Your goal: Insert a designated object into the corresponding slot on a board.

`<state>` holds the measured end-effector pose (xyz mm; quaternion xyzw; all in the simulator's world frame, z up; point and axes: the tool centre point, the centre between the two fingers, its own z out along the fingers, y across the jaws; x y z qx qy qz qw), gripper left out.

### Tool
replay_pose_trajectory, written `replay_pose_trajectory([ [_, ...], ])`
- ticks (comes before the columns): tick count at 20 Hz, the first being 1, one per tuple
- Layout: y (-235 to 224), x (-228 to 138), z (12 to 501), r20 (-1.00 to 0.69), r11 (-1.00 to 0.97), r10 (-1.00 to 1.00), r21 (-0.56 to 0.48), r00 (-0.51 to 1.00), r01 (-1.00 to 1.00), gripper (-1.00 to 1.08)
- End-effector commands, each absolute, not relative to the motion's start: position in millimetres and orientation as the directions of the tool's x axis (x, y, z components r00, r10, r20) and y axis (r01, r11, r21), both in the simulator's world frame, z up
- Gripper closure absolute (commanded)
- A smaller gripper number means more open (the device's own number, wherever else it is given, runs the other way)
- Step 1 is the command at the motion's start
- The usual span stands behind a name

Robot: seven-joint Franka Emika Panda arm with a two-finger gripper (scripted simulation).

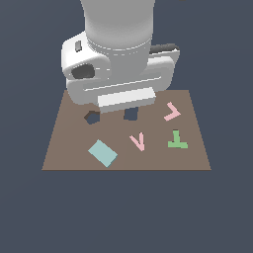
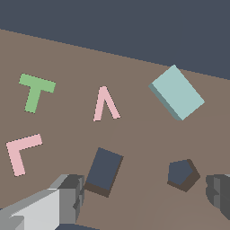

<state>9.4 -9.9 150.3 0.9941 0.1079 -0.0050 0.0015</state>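
The light teal block (image 1: 103, 153) (image 2: 177, 93) lies flat near the front edge of the brown board (image 1: 74, 148) (image 2: 148, 134), turned at an angle. The dark rectangular slot (image 1: 131, 114) (image 2: 104, 170) is further back, partly hidden in the exterior view by the arm's white hand (image 1: 118, 79). My gripper (image 2: 143, 195) hangs above the back of the board, open and holding nothing. One finger (image 2: 67, 197) shows beside the slot and the other (image 2: 220, 193) past the pentagonal hole. The block lies well apart from both fingers.
A smaller pentagonal hole (image 1: 92, 117) (image 2: 182, 174) sits beside the slot. Two pink V shapes (image 1: 138, 142) (image 1: 172, 112) (image 2: 105, 104) (image 2: 22, 152) and a green T (image 1: 177, 140) (image 2: 36, 92) lie flat toward the exterior view's right. Dark floor surrounds the board.
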Motion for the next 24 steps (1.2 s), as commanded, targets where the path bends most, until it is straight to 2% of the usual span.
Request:
replay_pose_trajectory([
  [1, -17, 14, 142, -0.01, -0.964, 0.266, 0.001, 0.964, 0.266, -0.92],
  [14, -56, 61, 88, -0.003, -0.804, 0.595, -0.001, 0.804, 0.595, -0.92],
  [24, -67, 92, 60, -0.001, -0.67, 0.742, 0.0, 0.67, 0.742, -0.92],
])
